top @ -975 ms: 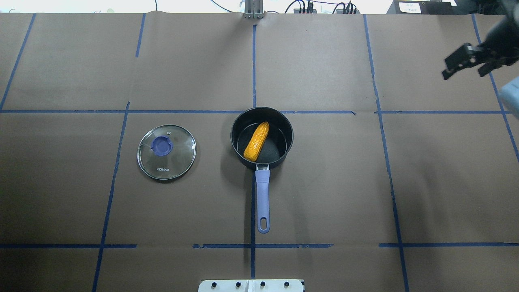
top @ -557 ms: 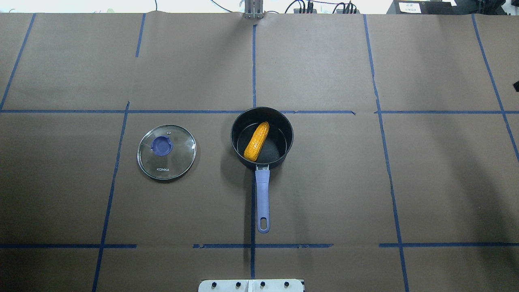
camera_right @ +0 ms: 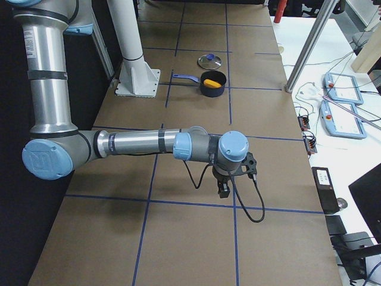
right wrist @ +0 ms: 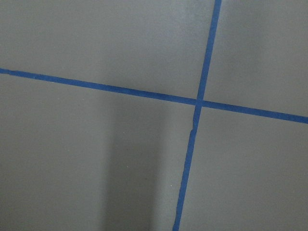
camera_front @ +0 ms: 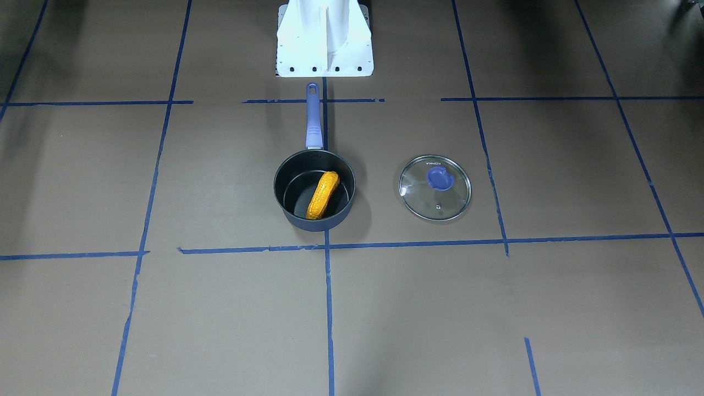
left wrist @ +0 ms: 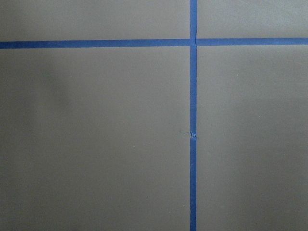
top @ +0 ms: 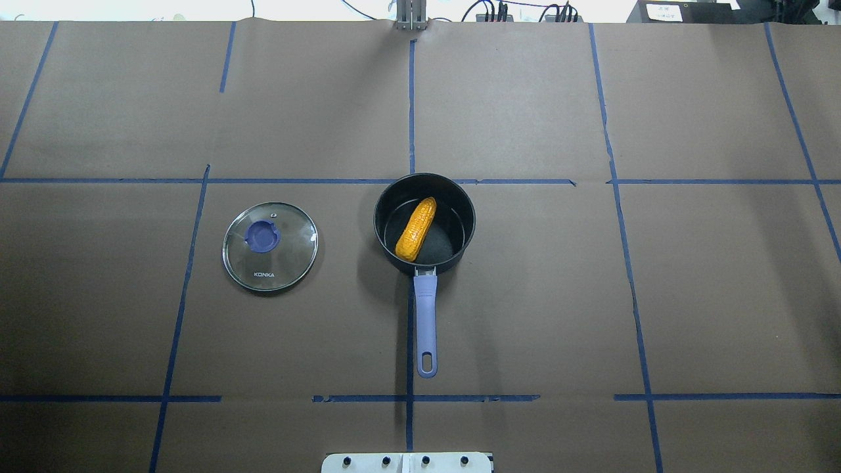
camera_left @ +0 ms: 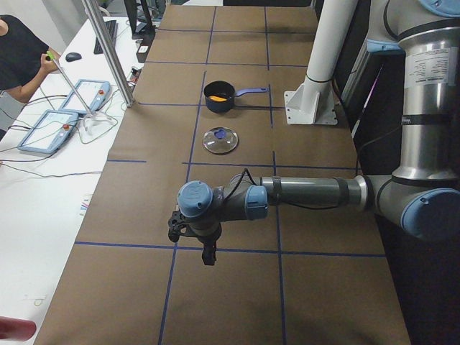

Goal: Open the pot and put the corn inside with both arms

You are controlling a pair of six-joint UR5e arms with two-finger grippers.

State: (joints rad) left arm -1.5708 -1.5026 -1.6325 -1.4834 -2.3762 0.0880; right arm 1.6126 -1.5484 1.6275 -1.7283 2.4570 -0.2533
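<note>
Brown paper on the desk (top: 525, 295) filled the overhead view's upper right, where the right claw (camera_right: 237, 177) had hung a second before; it had since passed out over the right edge. Pot, corn and lid had not moved. In the right-end view the right arm (camera_right: 137, 143) stretched level across mid-frame, well above the desk, claw pointing down; wide or narrow could not be told. The left arm (camera_left: 309, 192) lay likewise in the left-end view, its left claw (camera_left: 192, 241) equally unreadable. Well beyond both claws stood the pot (top: 381, 217), lidless, the corn (top: 416, 228) slanted inside, the glass lid (top: 270, 246) flat to its left in the overhead view.
</note>
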